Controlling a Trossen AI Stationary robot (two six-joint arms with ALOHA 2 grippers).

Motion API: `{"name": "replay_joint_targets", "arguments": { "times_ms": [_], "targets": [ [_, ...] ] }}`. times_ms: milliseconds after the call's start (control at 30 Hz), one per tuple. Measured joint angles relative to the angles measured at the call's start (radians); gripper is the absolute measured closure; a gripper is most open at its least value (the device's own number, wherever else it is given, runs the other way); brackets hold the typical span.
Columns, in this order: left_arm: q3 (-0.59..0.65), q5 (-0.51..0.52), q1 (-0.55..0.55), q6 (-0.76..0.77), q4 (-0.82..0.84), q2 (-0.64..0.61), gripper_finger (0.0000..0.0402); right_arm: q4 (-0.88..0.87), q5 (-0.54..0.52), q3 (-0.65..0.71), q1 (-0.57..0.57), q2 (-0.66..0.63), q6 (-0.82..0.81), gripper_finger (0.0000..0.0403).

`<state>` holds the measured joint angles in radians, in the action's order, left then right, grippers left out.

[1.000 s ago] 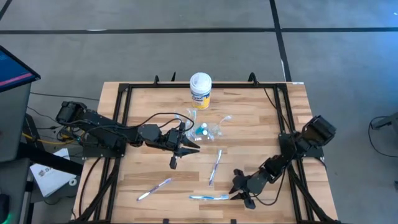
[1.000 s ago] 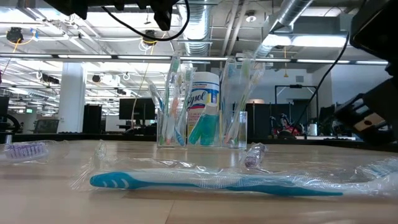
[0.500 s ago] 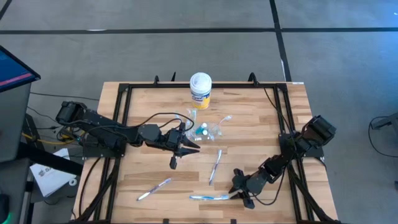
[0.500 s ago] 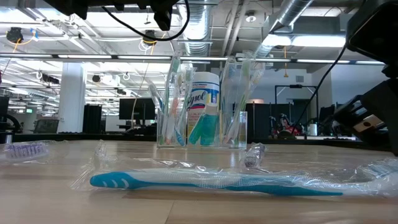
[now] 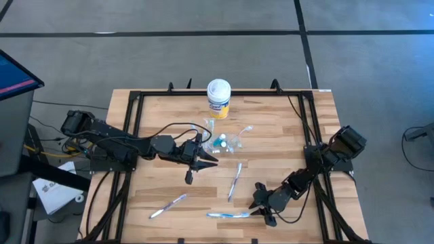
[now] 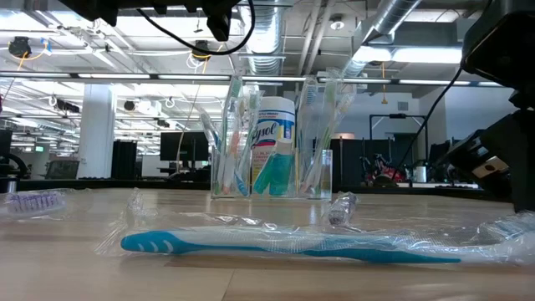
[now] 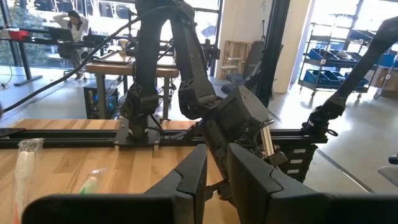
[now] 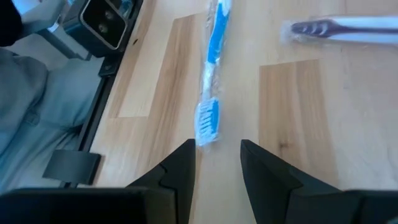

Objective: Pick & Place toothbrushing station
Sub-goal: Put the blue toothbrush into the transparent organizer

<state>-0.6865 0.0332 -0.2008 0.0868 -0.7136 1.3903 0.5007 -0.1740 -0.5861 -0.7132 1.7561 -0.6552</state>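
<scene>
A blue toothbrush (image 5: pixel 227 215) in a clear wrapper lies flat near the table's near edge; it also shows in the low view (image 6: pixel 284 244). My right gripper (image 5: pixel 261 207) is open just to its right, and in the right wrist view (image 8: pixel 216 158) its fingers stand on either side of the brush's nearest end (image 8: pixel 208 121) without touching it. See-through cups (image 5: pixel 220 141) holding toothbrushes and teal tubes stand mid-table. My left gripper (image 5: pixel 211 162) waits beside them, its fingers a narrow gap apart (image 7: pixel 216 177), empty.
A yellow canister with a white lid (image 5: pixel 218 98) stands at the far edge behind the cups. Two more wrapped toothbrushes lie loose, one mid-table (image 5: pixel 235 181) and one near left (image 5: pixel 168 206). A black frame (image 5: pixel 135 135) rims the table.
My right arm has shifted a little beside the blue toothbrush's end. Nothing on the table has moved.
</scene>
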Motion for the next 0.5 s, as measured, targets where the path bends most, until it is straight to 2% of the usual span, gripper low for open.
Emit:
{"name": "replay_joint_targets", "arguments": {
  "times_ms": [500],
  "targets": [
    [0.000, 0.000, -0.002, 0.000, 0.000, 0.000, 0.0344, 0.000, -0.011, 0.000, 0.000, 0.000, -0.019, 0.0285]
  ]
}}
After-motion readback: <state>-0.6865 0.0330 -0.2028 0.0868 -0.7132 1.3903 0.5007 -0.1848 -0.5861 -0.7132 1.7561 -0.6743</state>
